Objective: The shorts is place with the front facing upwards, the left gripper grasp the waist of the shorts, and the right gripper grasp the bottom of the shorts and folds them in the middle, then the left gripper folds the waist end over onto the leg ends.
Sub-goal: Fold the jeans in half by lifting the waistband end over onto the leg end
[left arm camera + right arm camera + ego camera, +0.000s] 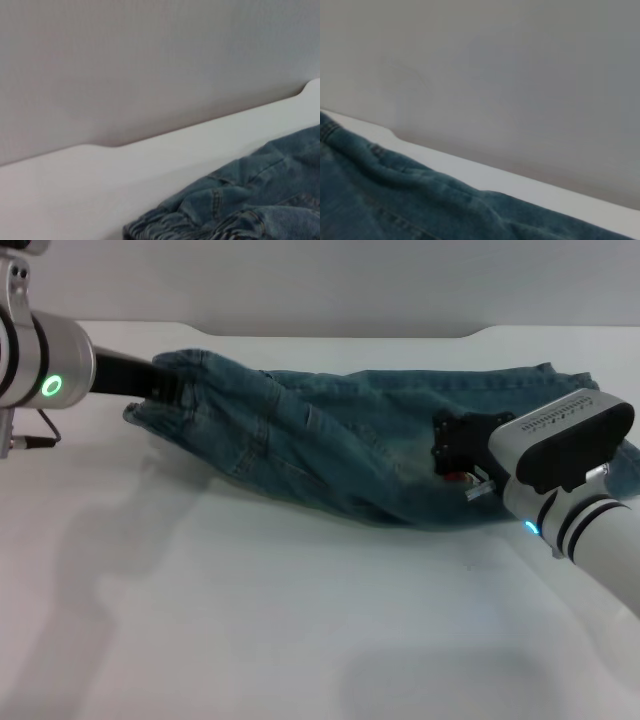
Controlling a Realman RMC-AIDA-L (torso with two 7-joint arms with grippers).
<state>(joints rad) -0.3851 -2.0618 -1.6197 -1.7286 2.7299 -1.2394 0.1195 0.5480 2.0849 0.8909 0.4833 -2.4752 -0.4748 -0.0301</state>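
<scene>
From the head: blue shorts (340, 445) lie bunched across the far half of a white table (250, 620). The left gripper (165, 385) pinches the waist. The right gripper (455, 455) sits on the middle of the shorts; I cannot tell its grip. Near side is bare. No writing can be read. Left wrist: shorts by the far edge. Right wrist: the same.

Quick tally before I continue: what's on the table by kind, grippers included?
Denim shorts: 1
Grippers: 2, left gripper at the waist end, right gripper at the middle of the shorts
White table: 1
Total: 4
</scene>
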